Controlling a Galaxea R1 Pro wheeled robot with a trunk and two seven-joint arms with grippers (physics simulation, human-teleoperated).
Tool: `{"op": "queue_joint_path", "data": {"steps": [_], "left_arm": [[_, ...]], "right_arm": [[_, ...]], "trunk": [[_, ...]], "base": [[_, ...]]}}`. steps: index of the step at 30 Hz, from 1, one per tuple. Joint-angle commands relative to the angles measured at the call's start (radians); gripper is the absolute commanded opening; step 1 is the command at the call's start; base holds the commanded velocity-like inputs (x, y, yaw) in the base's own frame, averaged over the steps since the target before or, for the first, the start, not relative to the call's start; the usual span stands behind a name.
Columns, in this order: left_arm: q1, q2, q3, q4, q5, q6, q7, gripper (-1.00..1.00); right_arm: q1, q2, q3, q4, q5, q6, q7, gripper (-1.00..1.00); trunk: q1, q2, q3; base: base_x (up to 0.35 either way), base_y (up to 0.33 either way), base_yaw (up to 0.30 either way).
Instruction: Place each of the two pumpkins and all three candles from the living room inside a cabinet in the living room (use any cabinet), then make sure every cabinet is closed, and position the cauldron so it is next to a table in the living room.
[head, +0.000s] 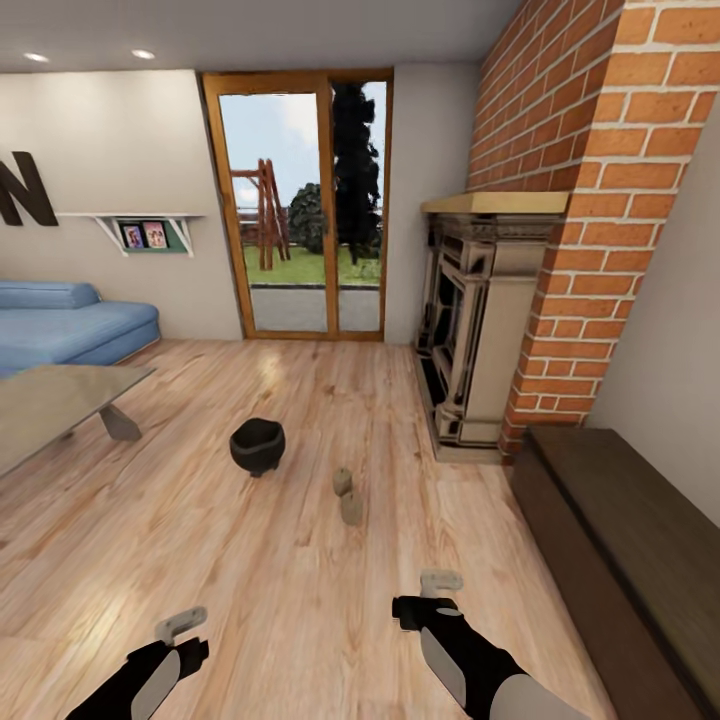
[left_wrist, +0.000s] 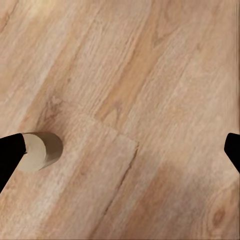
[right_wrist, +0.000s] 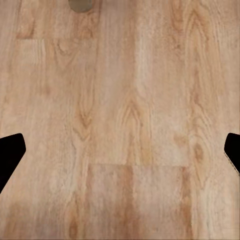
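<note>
- The left gripper (head: 181, 622) and right gripper (head: 441, 580) hang low over bare plank floor (head: 270, 590), nearer the camera than the cauldron. In each wrist view the two dark fingertips sit at opposite edges of the frame with a wide stretch of wood between them, so both are spread wide and hold nothing.
- The left wrist view shows a pale tan cylinder (left_wrist: 42, 150) lying on the planks beside one fingertip (left_wrist: 10, 152); what it is cannot be told.
- The long, dark-brown cabinet (head: 625, 540) runs along the wall well to the right of the cauldron, its near edge bordering open floor, its fronts shut as far as can be seen.
- Two small tan pumpkins (head: 347, 496) stand on the floor just right of the cauldron, close together, with free floor on every side.
- The black cauldron (head: 257, 445) sits upright on the planks, apart from everything.
- The grey table (head: 50, 405) lies left of the cauldron, a clear gap of floor between its corner leg and the pot.
- Beyond the cauldron: blue sofa (head: 70, 325) far left, glass door (head: 300, 200) behind, brick fireplace (head: 480, 310) to the right.
</note>
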Motion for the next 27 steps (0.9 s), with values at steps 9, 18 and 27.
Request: {"op": "queue_joint_path", "data": {"steps": [9,18,27], "left_arm": [[0.000,0.001,-0.008,-0.003,0.009,0.004,0.009,1.00],[0.000,0.001,-0.008,-0.003,0.009,0.004,0.009,1.00],[0.000,0.002,-0.004,-0.002,0.012,0.004,0.004,1.00]], "right_arm": [[-0.001,-0.001,0.007,-0.002,-0.008,0.004,-0.007,1.00],[-0.001,-0.001,0.007,-0.002,-0.007,0.004,-0.007,1.00],[-0.001,-0.001,0.007,-0.002,-0.007,0.004,-0.007,1.00]], "trunk": [[0.000,0.000,-0.001],[0.000,0.000,-0.004],[0.000,0.000,-0.009]], "base": [[0.264,-0.026,0.005],[0.196,-0.099,-0.138],[0.134,-0.012,-0.172]]}}
